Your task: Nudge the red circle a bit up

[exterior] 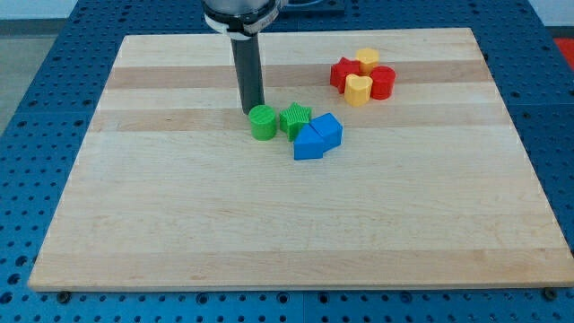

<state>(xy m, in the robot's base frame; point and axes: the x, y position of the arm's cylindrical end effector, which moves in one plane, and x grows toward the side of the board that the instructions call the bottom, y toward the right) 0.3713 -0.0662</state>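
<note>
Near edge of the wooden surface [269, 242], lower part of the frame: bare boards, the blue perforated bench [36, 161] showing round it.

Centre of the frame, going back: two blue blocks touching each other. The nearer blue block [308, 144] looked wedge-like; exact shape hard to make out. The farther blue block [328, 128] sat just up and right of it, shape likewise unclear. A green star [295, 117] touched the blue pair on their left. A green cylinder [263, 123] stood just left of the star.

My tip [254, 110] rested at the upper left rim of the green cylinder, touching or very nearly so; the cylinder hid the exact contact point. The dark rod rose straight up to a mount cut off by the top of the frame. The end effector was this plain rod: nothing to open or close, nothing held.

Upper right of the frame, farthest back: a tight cluster of four. A yellow heart [358, 90] was nearest, with the red circle [383, 82] touching it on the right. A red block [343, 73] sat at the cluster's left, shape partly hidden by the heart. A yellow block [367, 60] was at the back, shape unclear. The red circle lay well apart from my tip, to its right and slightly above.
</note>
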